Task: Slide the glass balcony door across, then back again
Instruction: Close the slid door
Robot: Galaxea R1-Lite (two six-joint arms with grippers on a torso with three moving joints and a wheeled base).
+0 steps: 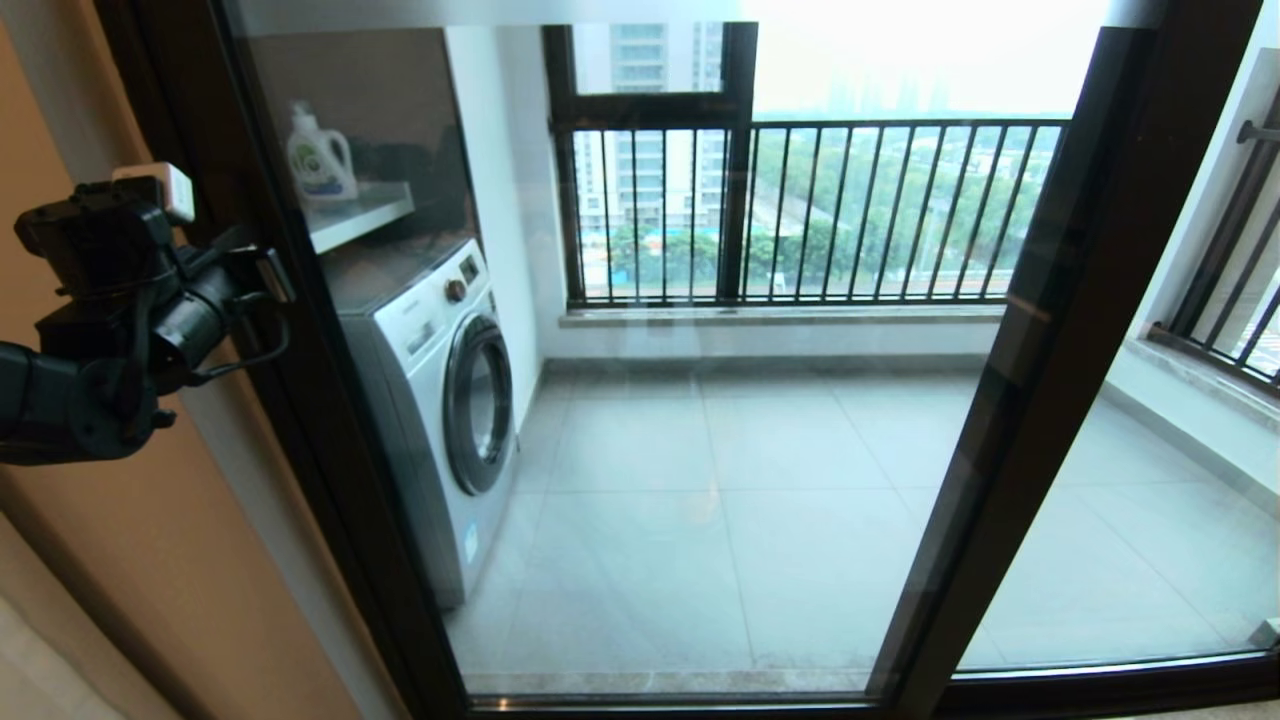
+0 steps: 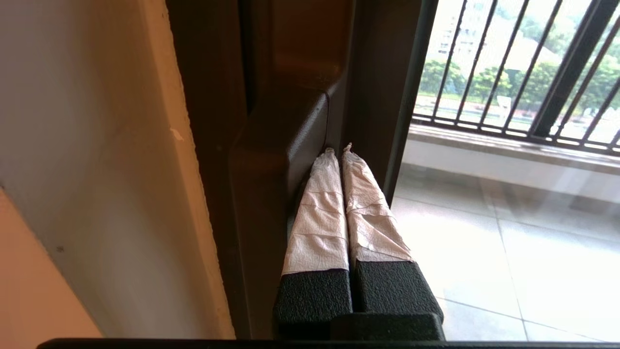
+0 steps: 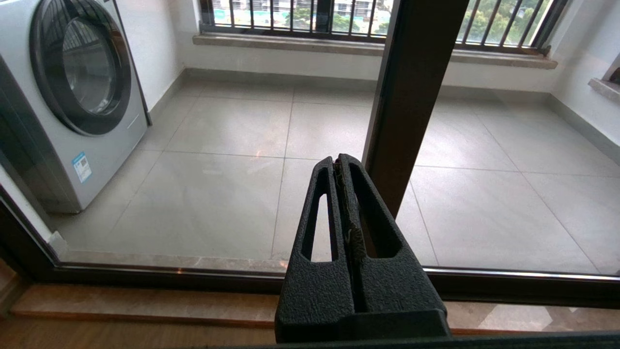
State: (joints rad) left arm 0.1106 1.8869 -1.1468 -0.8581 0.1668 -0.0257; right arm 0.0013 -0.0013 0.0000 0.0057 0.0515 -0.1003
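Door handle (image 2: 276, 145) beside closed left jaws.

Washing machine (image 1: 440, 400) on tiled floor (image 1: 760, 500)

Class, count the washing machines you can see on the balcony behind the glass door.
1. The washing machine stands on the balcony's left side, against the wall, beneath a shelf holding a detergent bottle.

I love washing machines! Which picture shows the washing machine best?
The head view: the whole washing machine shows behind the glass balcony door, with knob and round window. The right wrist view cuts off its top. The left wrist view misses it.
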